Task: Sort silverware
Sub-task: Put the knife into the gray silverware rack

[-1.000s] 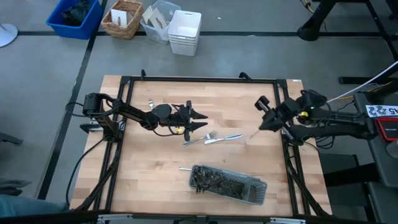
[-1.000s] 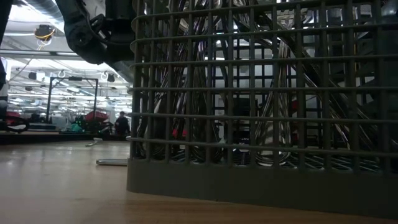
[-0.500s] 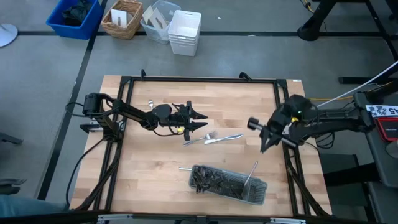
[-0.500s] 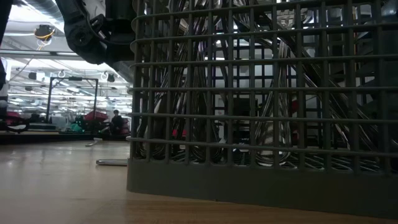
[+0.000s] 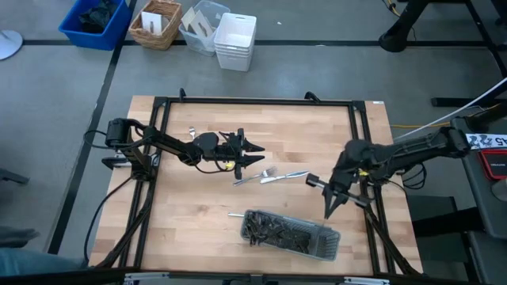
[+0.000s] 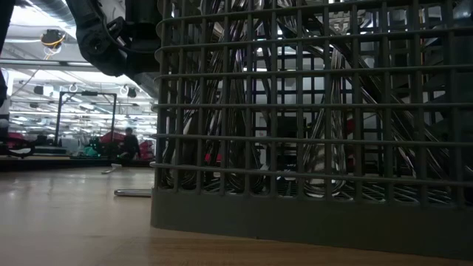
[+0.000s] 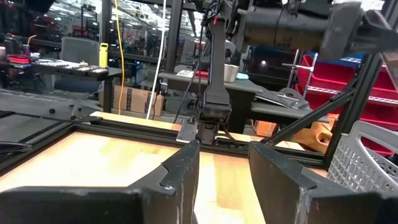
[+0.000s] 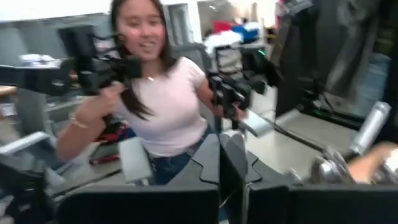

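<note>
Right gripper (image 5: 329,207): fingers pressed together, holding a thin piece of silverware, poised above the table's right side at the back edge of the right part of the grey mesh tray (image 5: 331,247). The tray lies near the front edge of the table (image 5: 190,214) and is packed with silverware (image 5: 277,232); seen from table height, many shiny handles lean against its grid wall (image 6: 310,133).

Left gripper (image 5: 252,152): fingers (image 7: 183,165) spread apart with nothing between them, hovering over the table's left-centre. Just beside its tips, toward the table's middle, lie loose pieces: a fork (image 5: 255,176) and a knife (image 5: 287,176), end to end. A further piece (image 5: 236,214) lies at the tray's left end; a small one (image 5: 191,131) lies behind the left arm.

Beyond the table, the right wrist view shows a person (image 8: 163,106) holding handles.
</note>
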